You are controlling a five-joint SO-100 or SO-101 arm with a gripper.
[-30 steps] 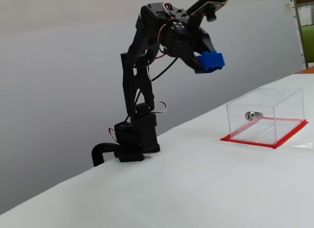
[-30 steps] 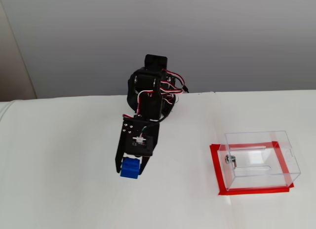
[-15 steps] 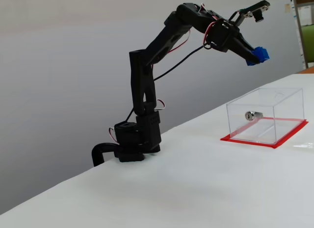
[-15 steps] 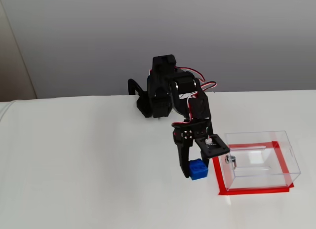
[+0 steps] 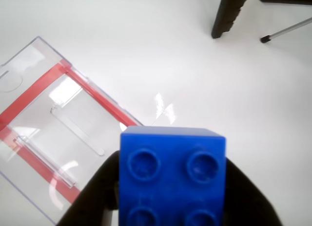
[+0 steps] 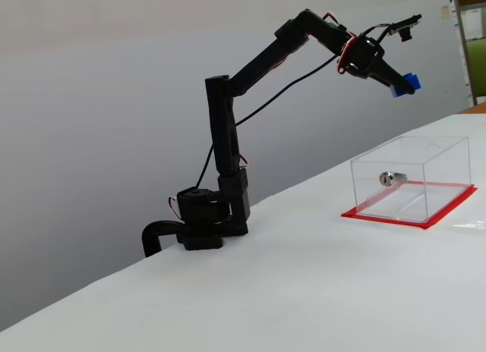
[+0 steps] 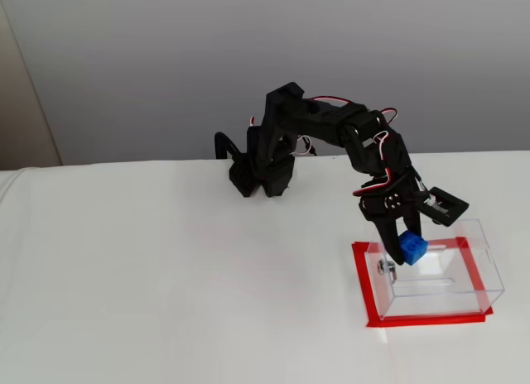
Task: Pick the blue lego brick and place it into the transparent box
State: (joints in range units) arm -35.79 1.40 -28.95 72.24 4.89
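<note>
My gripper [image 6: 402, 84] [image 7: 409, 247] is shut on the blue lego brick [image 6: 406, 84] [image 7: 411, 248] [image 5: 173, 177], high in the air over the transparent box [image 6: 411, 177] [image 7: 434, 269] [image 5: 53, 133]. In the wrist view the studded blue face fills the lower middle, with a black finger on each side, and the box lies below to the left. A fixed view from above places the brick over the box's left part, by the silver lock [image 7: 386, 268]. The box stands on its red base [image 6: 410, 215].
The arm's black base [image 6: 201, 223] [image 7: 261, 173] is clamped at the table's far edge. White tabletop [image 6: 266, 291] surrounds the box. In the wrist view a black post [image 5: 229, 14] and a thin rod [image 5: 287, 30] stand at the top right.
The arm has stretched out further toward the box, carrying the brick from beside the box's left edge to above it. The gripper has stayed shut on the brick.
</note>
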